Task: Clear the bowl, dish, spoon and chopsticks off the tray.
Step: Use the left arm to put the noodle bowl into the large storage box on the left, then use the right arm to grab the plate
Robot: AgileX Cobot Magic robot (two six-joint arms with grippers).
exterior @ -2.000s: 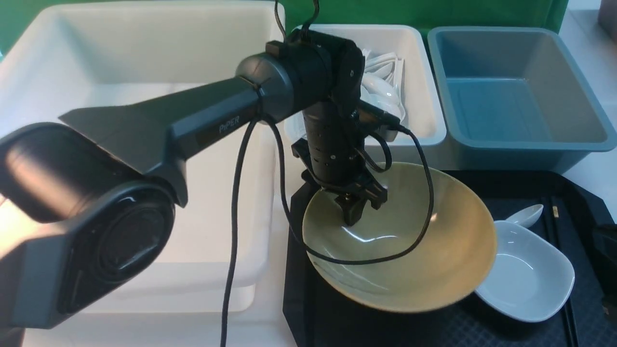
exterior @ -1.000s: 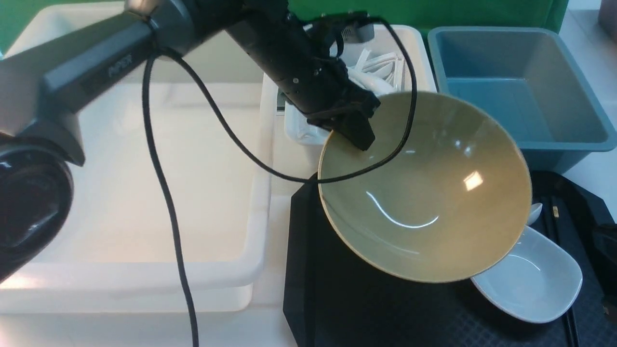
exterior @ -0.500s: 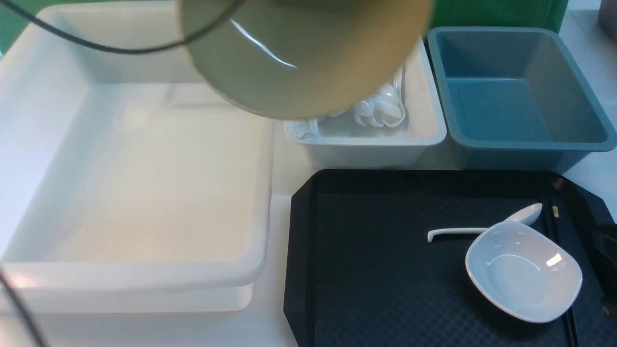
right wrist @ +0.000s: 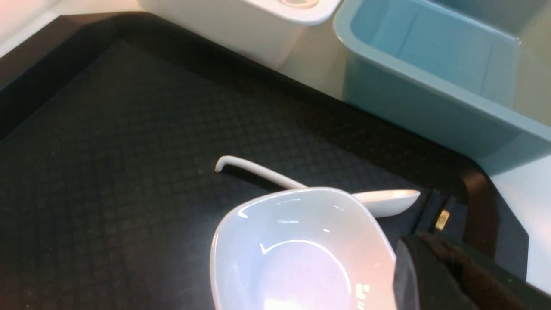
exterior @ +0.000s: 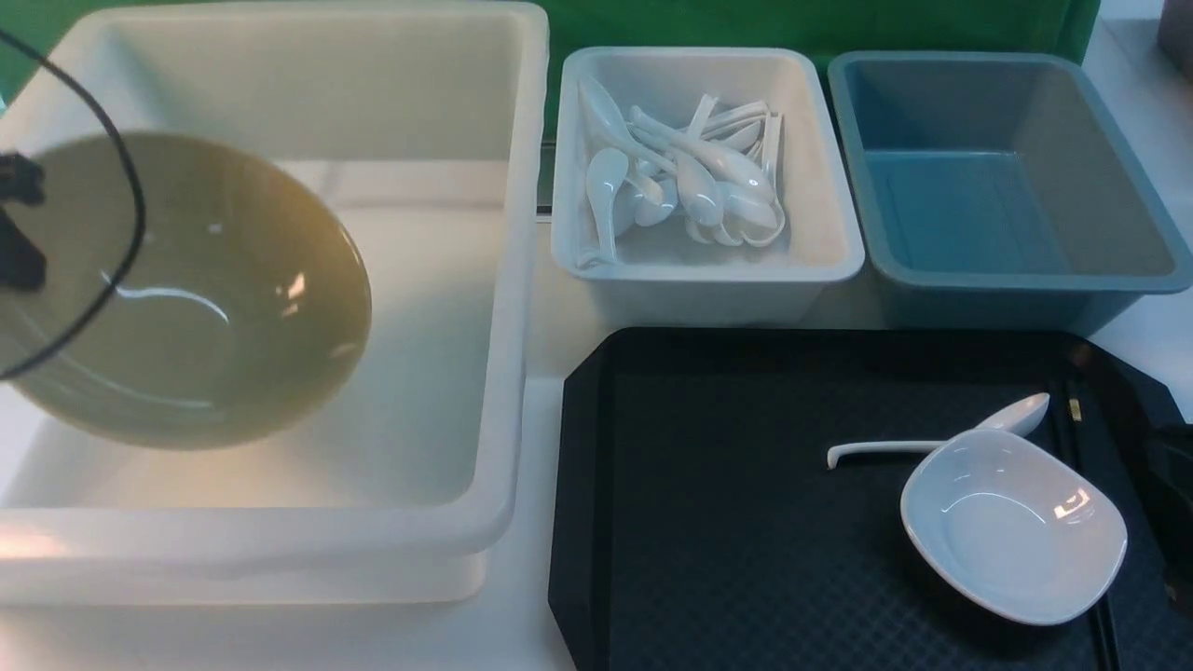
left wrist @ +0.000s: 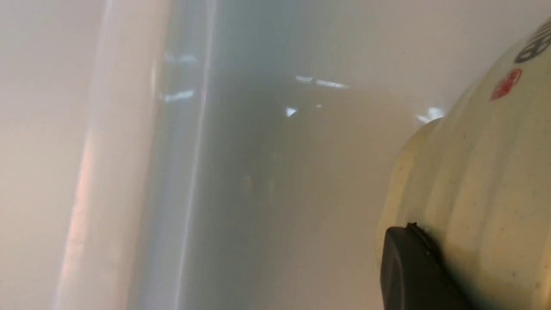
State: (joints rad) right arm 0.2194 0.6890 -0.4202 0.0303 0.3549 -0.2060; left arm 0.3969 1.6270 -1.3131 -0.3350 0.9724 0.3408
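Note:
The mustard-yellow bowl point(exterior: 205, 298) hangs tilted inside the big white tub, its rim pinched by my left gripper point(exterior: 19, 224) at the picture's left edge. In the left wrist view one black finger point(left wrist: 413, 271) presses on the bowl's pale outer wall point(left wrist: 482, 172); the other finger is hidden. On the black tray point(exterior: 708, 522) the white dish point(exterior: 1014, 527) lies at the right, with the spoon point(exterior: 932, 443) just behind it. The black chopsticks point(exterior: 1072, 410) lie along the tray's right rim. My right gripper point(right wrist: 430, 258) is shut and empty beside the dish point(right wrist: 301, 249), over the chopsticks point(right wrist: 441, 217).
The big white tub point(exterior: 280, 56) fills the left side. Behind the tray stand a small white tub point(exterior: 811, 261) with several white spoons and a blue-grey tub point(exterior: 1016, 280) with nothing in it. A black cable point(exterior: 121, 233) crosses the bowl.
The left gripper lifted the bowl off the tray, swung it up and leftward, and now holds it in the big white tub. The spoon's handle is uncovered. The right gripper has not moved.

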